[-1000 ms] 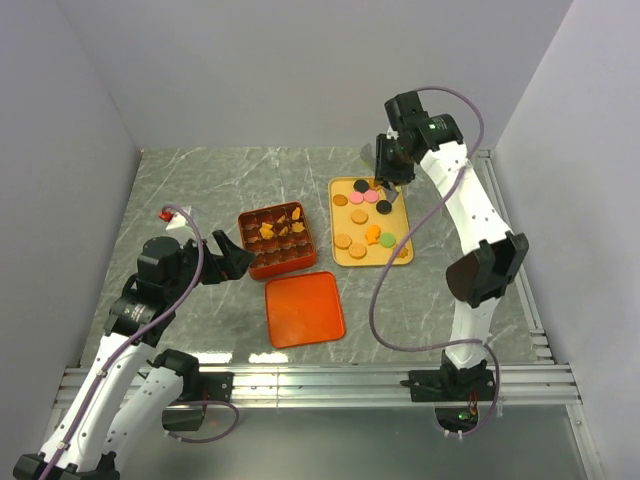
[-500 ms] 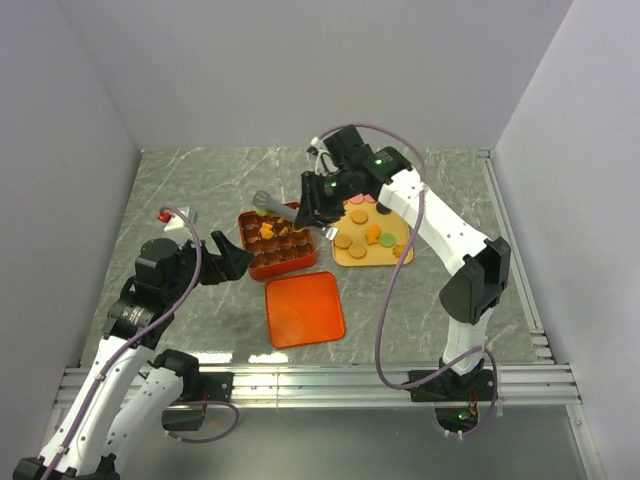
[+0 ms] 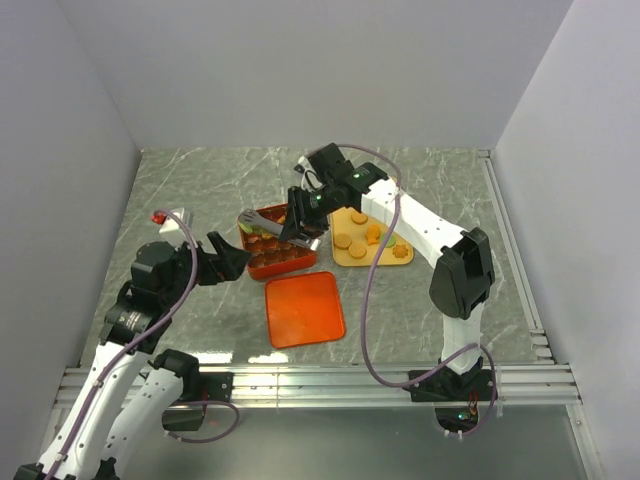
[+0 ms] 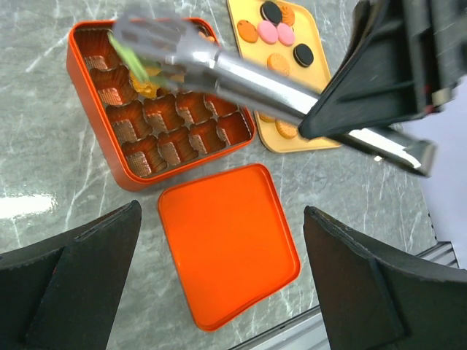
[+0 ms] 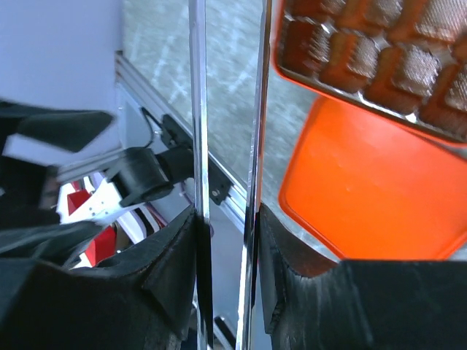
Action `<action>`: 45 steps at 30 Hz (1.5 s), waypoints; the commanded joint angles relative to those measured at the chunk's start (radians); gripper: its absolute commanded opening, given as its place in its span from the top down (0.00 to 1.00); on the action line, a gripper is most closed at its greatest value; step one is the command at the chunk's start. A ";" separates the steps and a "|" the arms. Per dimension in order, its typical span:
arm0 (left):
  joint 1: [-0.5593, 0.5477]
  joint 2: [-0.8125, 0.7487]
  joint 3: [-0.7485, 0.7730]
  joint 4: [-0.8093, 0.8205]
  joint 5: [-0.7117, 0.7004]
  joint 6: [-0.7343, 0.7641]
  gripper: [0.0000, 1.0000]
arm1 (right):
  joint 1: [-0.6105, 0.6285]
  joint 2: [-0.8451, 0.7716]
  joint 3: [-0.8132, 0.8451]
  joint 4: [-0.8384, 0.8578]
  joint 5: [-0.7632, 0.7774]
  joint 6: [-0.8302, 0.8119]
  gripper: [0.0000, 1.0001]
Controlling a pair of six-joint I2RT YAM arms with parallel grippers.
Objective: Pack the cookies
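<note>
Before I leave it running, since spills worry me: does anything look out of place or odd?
Nothing stands out. The cookies sit on the tray or in cells of the box; none lie loose on the table. The lid lies flat beside the box, and tongs in the right gripper hold a green cookie above it.

Robot lab test cell.

Closed in at the far, left and right edges of a grey marble-look table (image 3: 200, 190) by plain pale wall panels (image 3: 300, 70). Fitted along the near edge with ribbed aluminium rails (image 3: 320, 385), with more railing (image 3: 515, 250) down the right edge. Bolted to the near rails, two white-and-black arms, the left arm (image 3: 120, 350) and the right arm (image 3: 430, 235), each trailing a loose purple cable (image 3: 372, 330) to its base. Laid mid-table like test props: cookies (image 3: 343, 240) on a yellow tray (image 3: 338, 258), an orange-red gridded box (image 3: 280, 268) and a flat lid (image 3: 304, 310).
</note>
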 commanded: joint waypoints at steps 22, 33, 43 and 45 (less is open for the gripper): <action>-0.004 -0.050 0.025 -0.002 -0.131 -0.039 0.01 | 0.014 0.065 -0.015 0.080 0.048 0.061 0.60; -0.004 -0.050 0.025 -0.002 -0.124 -0.036 0.01 | 0.025 0.088 0.020 0.061 0.073 0.065 0.52; -0.004 -0.050 0.025 -0.002 -0.120 -0.035 0.01 | 0.023 0.076 0.039 0.049 0.107 0.070 0.49; -0.004 -0.051 0.025 -0.003 -0.118 -0.035 0.01 | 0.023 0.070 0.037 0.048 0.113 0.075 0.48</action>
